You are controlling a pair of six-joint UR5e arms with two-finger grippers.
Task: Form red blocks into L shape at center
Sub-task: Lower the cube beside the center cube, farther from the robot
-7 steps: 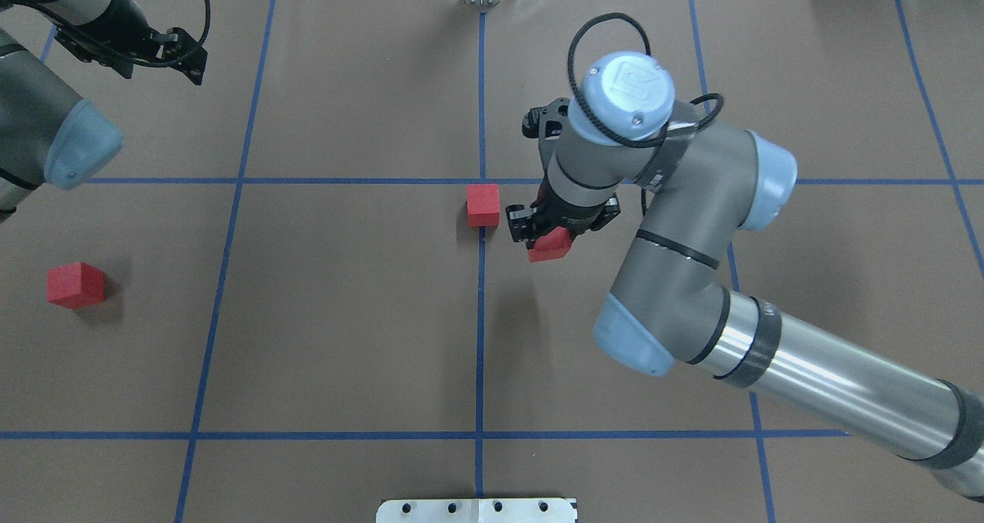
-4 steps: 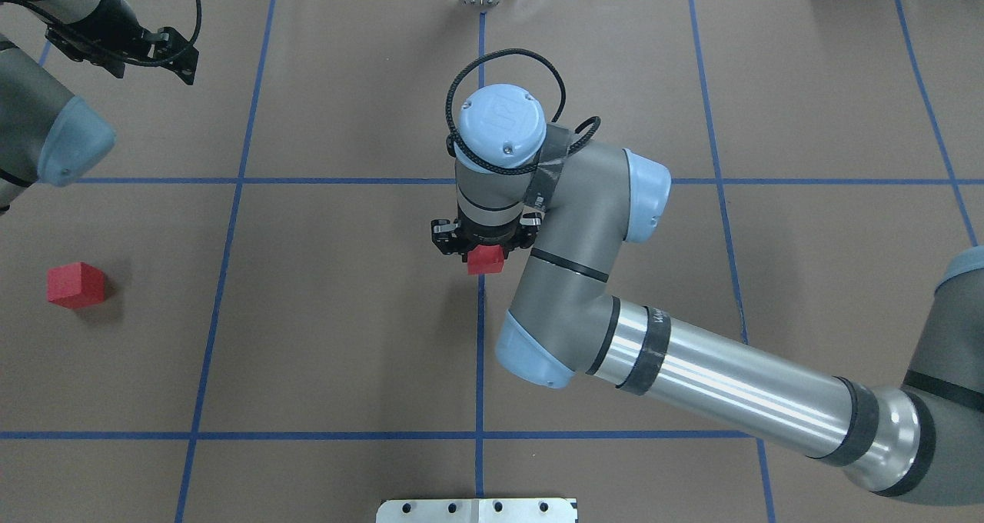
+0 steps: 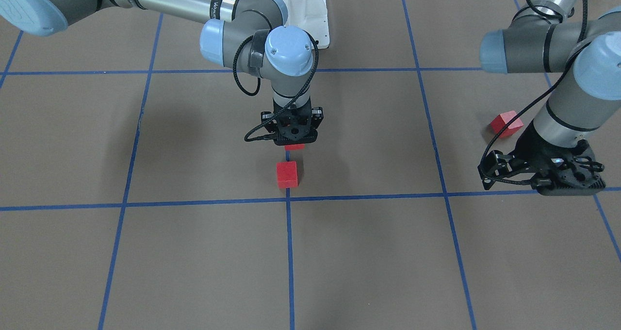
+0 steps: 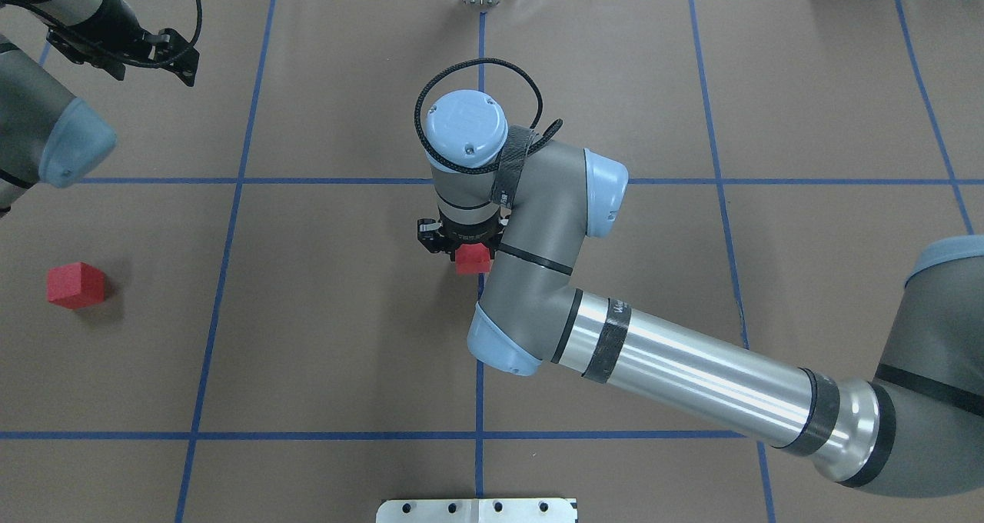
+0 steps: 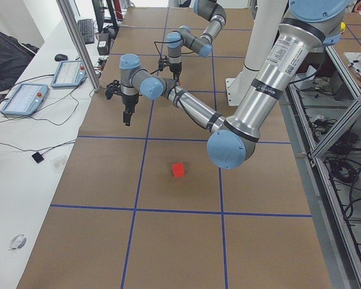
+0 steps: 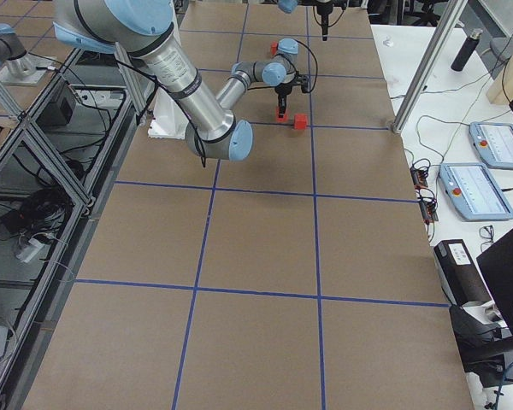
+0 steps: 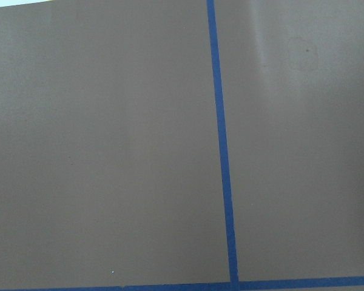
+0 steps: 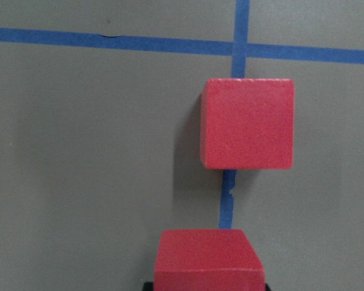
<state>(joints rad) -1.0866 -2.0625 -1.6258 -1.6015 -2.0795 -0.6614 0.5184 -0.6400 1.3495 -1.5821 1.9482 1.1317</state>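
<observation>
The right end effector (image 3: 294,144) is clenched on one red block (image 8: 209,257), just short of the placed block (image 8: 247,123) beside the center crossing (image 8: 241,50). It should lower squarely, faces flush, on the tape line. The left end effector is empty; I cannot tell whether it is open or closed.

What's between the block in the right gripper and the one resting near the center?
Between held block and resting block: only blue tape on bare brown surface, in the right wrist view.
</observation>
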